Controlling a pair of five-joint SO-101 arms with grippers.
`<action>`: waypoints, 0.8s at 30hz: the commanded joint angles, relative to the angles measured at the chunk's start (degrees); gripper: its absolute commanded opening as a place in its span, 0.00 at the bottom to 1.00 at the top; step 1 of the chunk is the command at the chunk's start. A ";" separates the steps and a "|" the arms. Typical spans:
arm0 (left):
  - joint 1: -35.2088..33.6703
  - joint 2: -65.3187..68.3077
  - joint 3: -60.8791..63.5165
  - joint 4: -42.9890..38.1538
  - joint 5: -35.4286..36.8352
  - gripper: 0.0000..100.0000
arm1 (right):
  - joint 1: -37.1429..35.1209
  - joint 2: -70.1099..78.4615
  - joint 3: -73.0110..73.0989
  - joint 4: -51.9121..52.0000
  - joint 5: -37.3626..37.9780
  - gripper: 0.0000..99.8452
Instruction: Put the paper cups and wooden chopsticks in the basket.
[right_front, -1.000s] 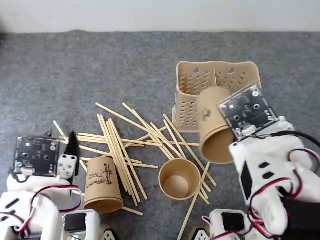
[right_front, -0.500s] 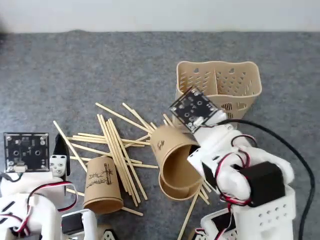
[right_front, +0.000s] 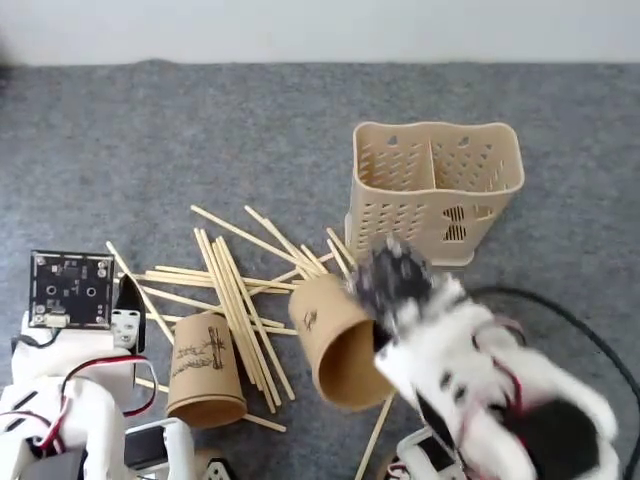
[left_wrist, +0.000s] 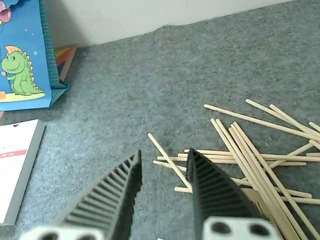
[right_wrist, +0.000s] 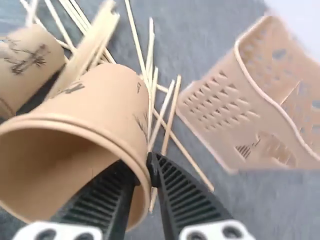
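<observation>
A beige perforated basket (right_front: 436, 190) with two compartments stands upright at the upper right. Pale wooden chopsticks (right_front: 240, 300) lie scattered and crossing at centre left. One brown paper cup (right_front: 335, 340) tilts at lower centre, mouth toward the lower right, its rim pinched by the right hand (right_wrist: 144, 167). A second paper cup (right_front: 205, 372), printed with a drawing, sits at lower left against the chopsticks.

High cam: fixed overhead, looks down on the grey mat (right_front: 200, 130), with the arms at the near edge and the wall at the far edge. Left wrist cam: low, looks past the left gripper (left_wrist: 163, 155) toward the wall. Right wrist cam: tight on the right gripper (right_wrist: 142, 165), paper cup (right_wrist: 65, 135) and basket (right_wrist: 260, 100). All three share the chopsticks (right_front: 240, 300); the high and right wrist cams share the basket and cup.
</observation>
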 joint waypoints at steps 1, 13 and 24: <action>-0.26 -0.18 -0.13 -0.26 -0.53 0.15 | -2.86 -5.41 3.87 2.51 -0.62 0.01; -0.26 -0.18 -0.13 0.18 -0.53 0.15 | 16.40 -9.01 14.24 2.51 8.09 0.01; -0.26 -0.18 -0.04 0.09 -0.53 0.15 | 10.86 -8.48 21.01 2.51 8.62 0.01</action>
